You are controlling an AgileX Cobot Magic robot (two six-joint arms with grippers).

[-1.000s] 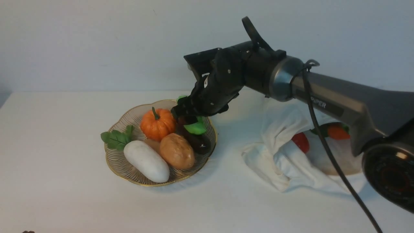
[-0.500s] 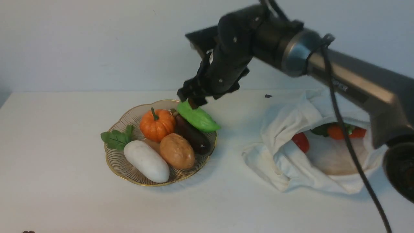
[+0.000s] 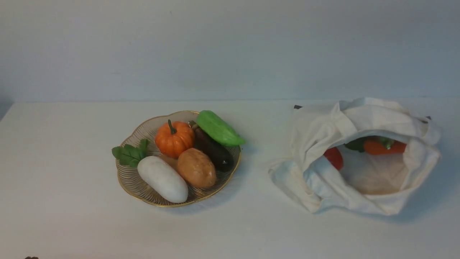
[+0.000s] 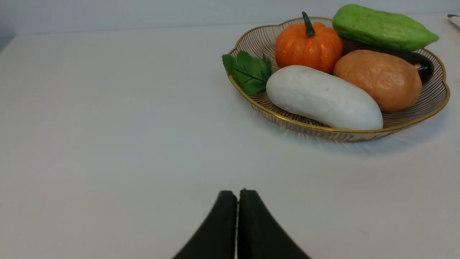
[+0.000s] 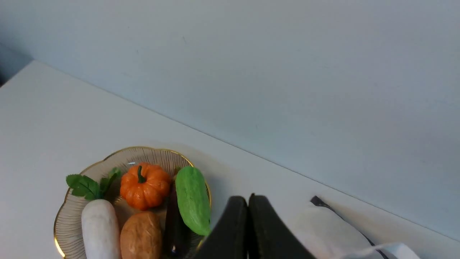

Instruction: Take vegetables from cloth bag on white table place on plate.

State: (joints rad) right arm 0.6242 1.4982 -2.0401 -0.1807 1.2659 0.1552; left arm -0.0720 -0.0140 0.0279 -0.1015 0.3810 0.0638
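White table (image 3: pixel 72 216), left fingers (image 4: pixel 220 226) pressed together, right fingers (image 5: pixel 233 230) likewise

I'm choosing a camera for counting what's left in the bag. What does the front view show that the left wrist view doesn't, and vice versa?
Front only: the bag and its inside, holding a red vegetable and an orange one. Left wrist only: the left gripper, shut. Both: the plate with the cucumber and pumpkin, on the table.
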